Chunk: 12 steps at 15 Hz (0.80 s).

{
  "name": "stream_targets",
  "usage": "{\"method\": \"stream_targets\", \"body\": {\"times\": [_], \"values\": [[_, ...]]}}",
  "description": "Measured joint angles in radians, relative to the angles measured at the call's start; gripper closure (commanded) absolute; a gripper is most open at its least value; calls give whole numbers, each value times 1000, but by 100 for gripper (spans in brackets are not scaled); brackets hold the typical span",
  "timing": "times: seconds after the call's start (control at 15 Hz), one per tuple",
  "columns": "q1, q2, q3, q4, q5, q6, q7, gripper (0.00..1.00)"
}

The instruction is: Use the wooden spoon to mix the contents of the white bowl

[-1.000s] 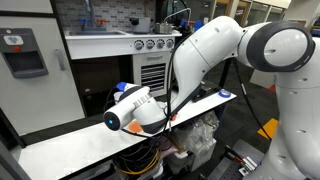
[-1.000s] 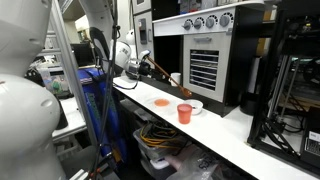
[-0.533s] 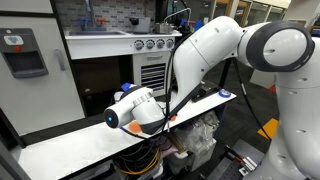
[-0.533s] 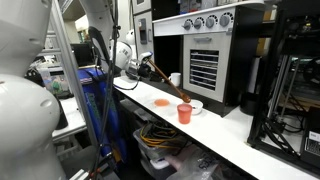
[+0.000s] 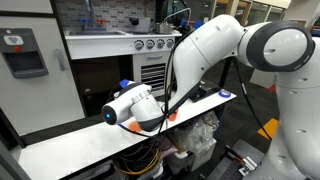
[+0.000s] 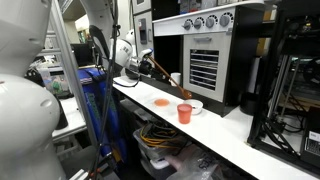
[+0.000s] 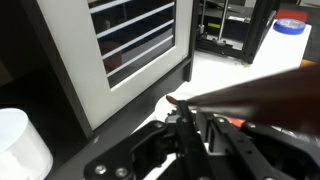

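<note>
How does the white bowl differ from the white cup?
The white bowl is low and wide; the white cup is taller and narrower. The bowl sits beside the orange cup; the white cup stands farther back. The wooden spoon points at the bowl, not the cup. Both are white.

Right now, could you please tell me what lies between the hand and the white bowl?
The wooden spoon spans it: the hand grips its handle and its head slants down to about the rim of the white bowl, as an exterior view shows.

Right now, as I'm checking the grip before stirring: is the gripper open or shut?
Shut on the wooden spoon: in the wrist view the gripper has its jaws pinched on the handle.
</note>
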Motion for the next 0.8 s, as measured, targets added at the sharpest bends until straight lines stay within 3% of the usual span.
{"method": "stream_targets", "body": {"times": [0.47, 0.8], "values": [[14, -19, 10, 106, -26, 3, -4, 97], [20, -18, 22, 161, 22, 60, -3, 97]]}}
